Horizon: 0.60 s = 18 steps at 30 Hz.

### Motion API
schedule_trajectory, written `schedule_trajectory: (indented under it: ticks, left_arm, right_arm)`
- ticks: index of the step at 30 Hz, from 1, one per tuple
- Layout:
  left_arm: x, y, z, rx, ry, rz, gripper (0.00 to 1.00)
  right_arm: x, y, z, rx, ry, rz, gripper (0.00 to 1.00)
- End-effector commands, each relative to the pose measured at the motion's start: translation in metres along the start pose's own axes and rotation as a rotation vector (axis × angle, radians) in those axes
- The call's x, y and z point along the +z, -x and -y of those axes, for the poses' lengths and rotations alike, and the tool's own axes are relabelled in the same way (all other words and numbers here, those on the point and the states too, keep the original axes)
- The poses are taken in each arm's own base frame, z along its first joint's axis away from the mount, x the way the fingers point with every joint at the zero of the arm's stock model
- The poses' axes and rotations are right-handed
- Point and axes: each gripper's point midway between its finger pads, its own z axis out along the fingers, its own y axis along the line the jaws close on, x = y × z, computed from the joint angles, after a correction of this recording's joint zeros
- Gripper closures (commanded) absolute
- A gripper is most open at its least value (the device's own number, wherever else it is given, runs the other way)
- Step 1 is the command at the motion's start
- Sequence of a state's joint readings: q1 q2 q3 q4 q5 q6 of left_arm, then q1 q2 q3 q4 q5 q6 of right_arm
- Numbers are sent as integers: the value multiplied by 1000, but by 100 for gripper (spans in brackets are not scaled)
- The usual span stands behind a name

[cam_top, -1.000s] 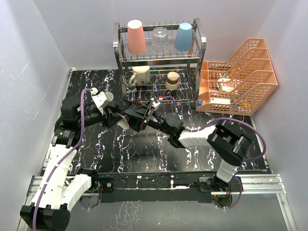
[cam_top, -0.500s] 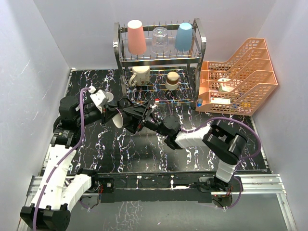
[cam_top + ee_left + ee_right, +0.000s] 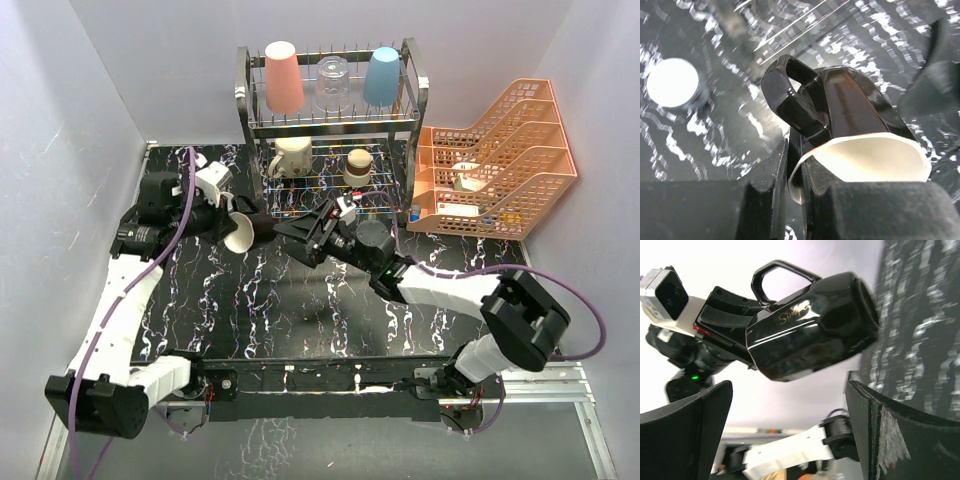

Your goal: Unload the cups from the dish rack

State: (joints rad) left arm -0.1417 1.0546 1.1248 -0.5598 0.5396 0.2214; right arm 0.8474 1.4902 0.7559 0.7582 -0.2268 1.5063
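The left gripper [image 3: 796,170] has its jaws shut on the rim of the black cup [image 3: 850,110], in the air over the far-left part of the tabletop [image 3: 300,315], near the dish rack [image 3: 330,128]. The right gripper [image 3: 790,390] has its jaws wide apart and holds nothing. The cup looks glossy, stiff and breakable, so the rim or the handle [image 3: 790,95] seems the safest hold.

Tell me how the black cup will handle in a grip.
The black cup looks glossy, so probably slippery; the left hand pinches only its rim, so it may swivel. It seems rigid, likely breakable.

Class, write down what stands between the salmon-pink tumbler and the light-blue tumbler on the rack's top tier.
The clear glass stands between them, shown in the top external view.
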Motion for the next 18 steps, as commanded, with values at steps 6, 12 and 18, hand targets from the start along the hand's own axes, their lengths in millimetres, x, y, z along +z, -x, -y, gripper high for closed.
schedule_trajectory:
  ticks: [6,12,18]
  left_arm:
    - [-39,-44,-116,-121,324,-297,100]
    - [-47,-91,-177,-173,420,-528,100]
    - [-30,-117,-219,-202,472,-607,100]
  right_arm:
    - [-55,49,82,-324,-471,107,2]
    - [-95,110,91,-485,-686,206,2]
    - [-109,155,72,-650,-776,324,2]
